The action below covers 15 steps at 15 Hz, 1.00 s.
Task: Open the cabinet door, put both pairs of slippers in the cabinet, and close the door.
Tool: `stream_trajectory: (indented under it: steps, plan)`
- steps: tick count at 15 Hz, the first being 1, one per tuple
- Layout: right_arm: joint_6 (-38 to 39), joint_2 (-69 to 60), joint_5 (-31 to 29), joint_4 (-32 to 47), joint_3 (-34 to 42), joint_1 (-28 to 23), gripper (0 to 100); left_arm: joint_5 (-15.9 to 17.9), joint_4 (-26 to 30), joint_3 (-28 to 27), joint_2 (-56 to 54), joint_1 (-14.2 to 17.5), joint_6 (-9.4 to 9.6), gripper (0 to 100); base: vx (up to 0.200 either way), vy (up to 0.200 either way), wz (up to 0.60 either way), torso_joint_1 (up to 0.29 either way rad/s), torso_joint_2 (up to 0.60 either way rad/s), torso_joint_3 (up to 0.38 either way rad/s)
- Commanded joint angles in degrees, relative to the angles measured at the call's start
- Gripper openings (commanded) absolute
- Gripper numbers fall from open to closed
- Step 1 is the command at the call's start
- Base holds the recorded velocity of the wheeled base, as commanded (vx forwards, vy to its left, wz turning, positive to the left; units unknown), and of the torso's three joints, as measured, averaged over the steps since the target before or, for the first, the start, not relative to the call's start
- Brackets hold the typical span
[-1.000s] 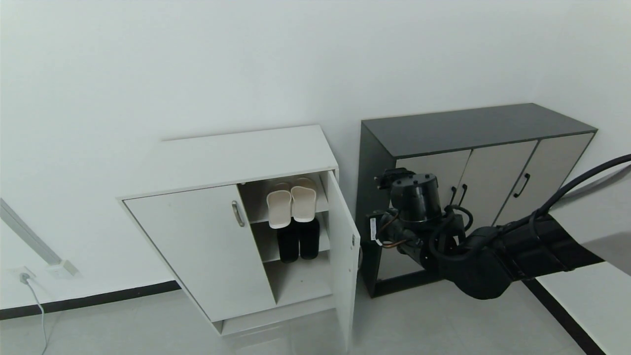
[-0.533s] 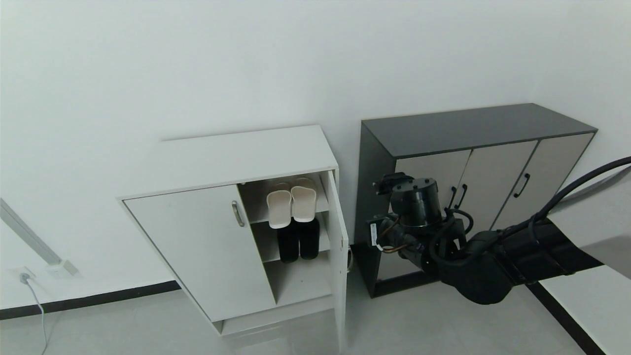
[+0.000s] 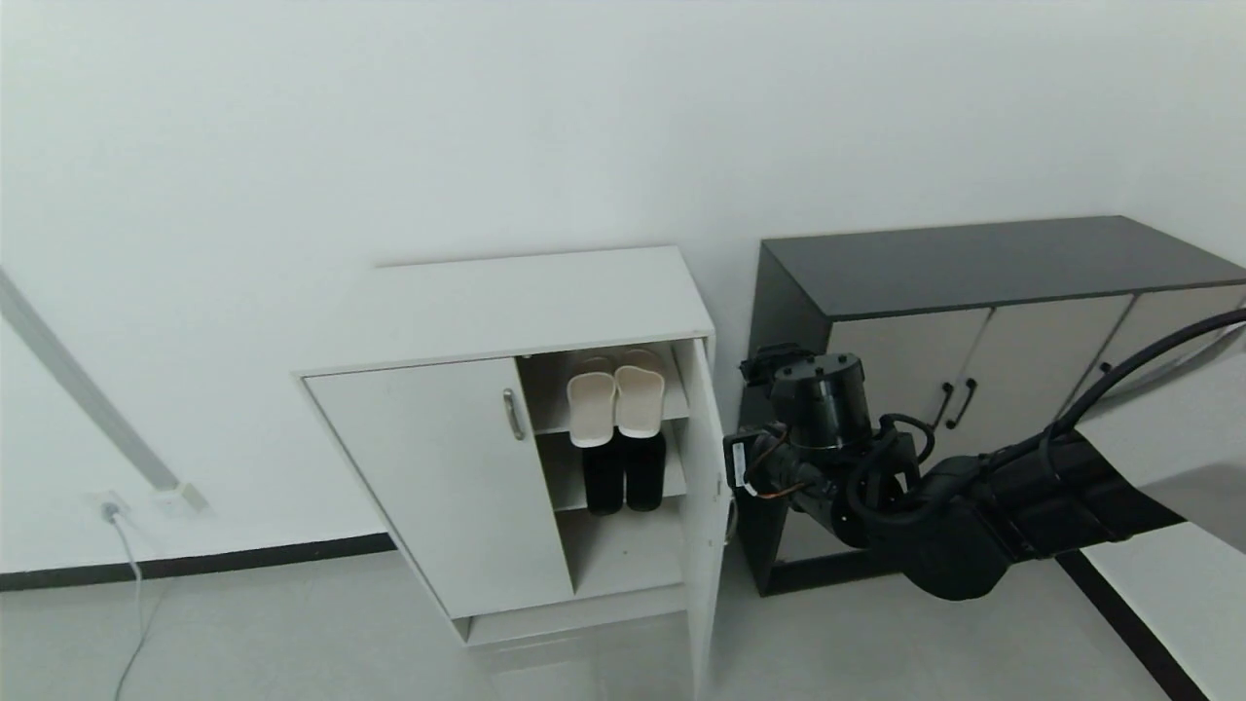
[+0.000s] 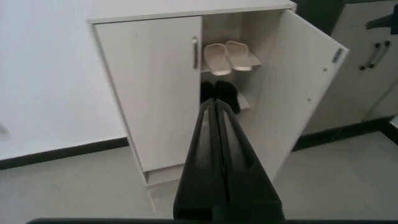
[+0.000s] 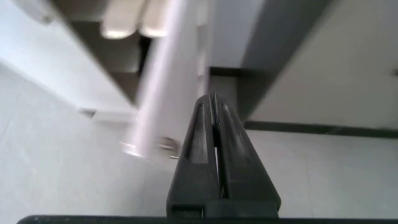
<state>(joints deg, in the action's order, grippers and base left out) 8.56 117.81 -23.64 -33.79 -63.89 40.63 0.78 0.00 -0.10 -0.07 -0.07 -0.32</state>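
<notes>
So both pairs are already sitting inside the white cabinet [image 3: 526, 302]: the white slippers [image 3: 615, 404] are resting at the front edge of the top shelf, and the black slippers [image 3: 623, 472] are lying right under them on the middle shelf. By my read, that means the closing step is what's going on now. The door [image 3: 706, 506] is hanging wide open, sticking out from the cabinet's right front corner, edge-on to the head view. The right gripper [image 5: 214, 98] is sitting clenched with nothing in it, between the door's outer face and the dark cabinet [image 3: 973, 263] next to it, near the handle [image 5: 163, 146]. Whether it's actually touching the door, I can't tell. The left gripper [image 4: 216, 102] is also pinched closed and empty, hanging back in front of the cabinet and pointing at the shelves. I'm thinking the next move is the right arm pushing on that outer face and swinging the door round its hinge until it's lying flush beside the left door [image 3: 438, 477], while keeping clear of the slipper ends poking out at the shelf edges.
</notes>
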Motion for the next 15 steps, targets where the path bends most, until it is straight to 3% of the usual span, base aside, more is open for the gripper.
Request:
stream_trajectory:
  steps: [1, 15]
  plan:
    - [0.0, 0.2, 0.0, 0.0, 0.0, -0.4, 0, 0.0, 0.0, 0.0, 0.1, 0.0, -0.03, 0, 0.000, 0.000, 0.00, 0.000, 0.00, 0.000]
    - [-3.5, 6.6, -2.3, -0.5, -3.3, -6.5, 0, 0.0, 0.0, 0.0, 0.1, 0.0, -0.03, 0, 0.000, 0.000, 0.00, 0.000, 0.00, 0.000]
